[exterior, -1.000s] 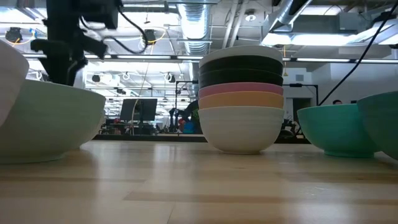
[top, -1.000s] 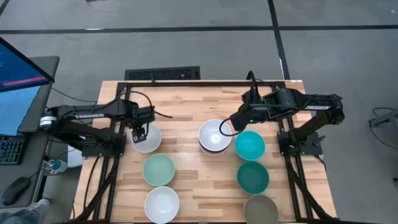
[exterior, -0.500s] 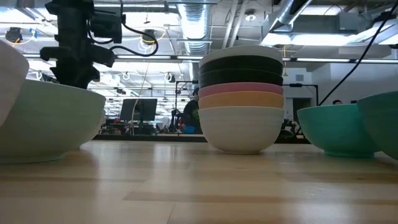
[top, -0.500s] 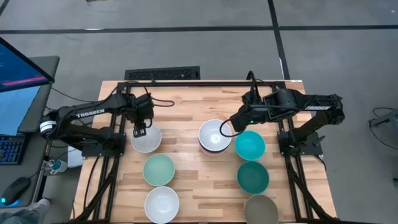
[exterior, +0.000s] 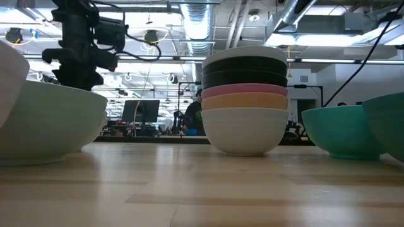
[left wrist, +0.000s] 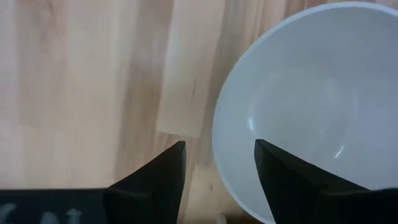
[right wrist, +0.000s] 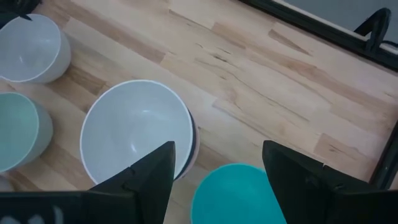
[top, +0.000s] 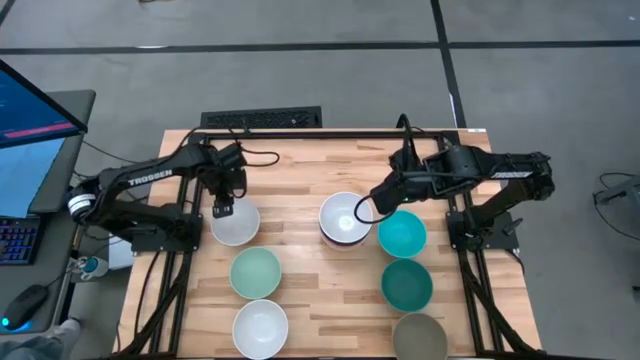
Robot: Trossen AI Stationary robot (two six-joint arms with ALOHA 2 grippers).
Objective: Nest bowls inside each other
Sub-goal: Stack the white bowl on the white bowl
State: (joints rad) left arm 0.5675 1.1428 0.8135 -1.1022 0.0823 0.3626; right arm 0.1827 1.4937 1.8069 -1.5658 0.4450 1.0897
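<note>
Six bowls are stacked at mid-table [top: 343,218], with a white one on top and a white one at the bottom [exterior: 245,129]. The other bowls stand singly on their bases: white [top: 236,224], pale green [top: 255,272], white [top: 260,326], teal [top: 402,234], darker teal [top: 407,284] and grey-olive [top: 420,338]. My left gripper [top: 222,208] is open and points down over the far-left rim [left wrist: 216,134] of the first white bowl, with one finger outside the rim and one over the hollow. My right gripper [top: 363,208] is open and hovers between the stack [right wrist: 138,130] and the teal bowl [right wrist: 239,193].
The single bowls form a column on each side of the stack, leaving bare wood at mid-table near the front [top: 330,300] and along the far edge [top: 300,165]. A dark frame rail [top: 330,134] borders the far edge. A monitor [top: 30,110] stands to the left, off the table.
My left gripper has drawn back a little toward the table's far edge, from over the white bowl's hollow to its far-left rim, while the arm's elbow rose and the wrist tipped steeper. No bowl has moved.
</note>
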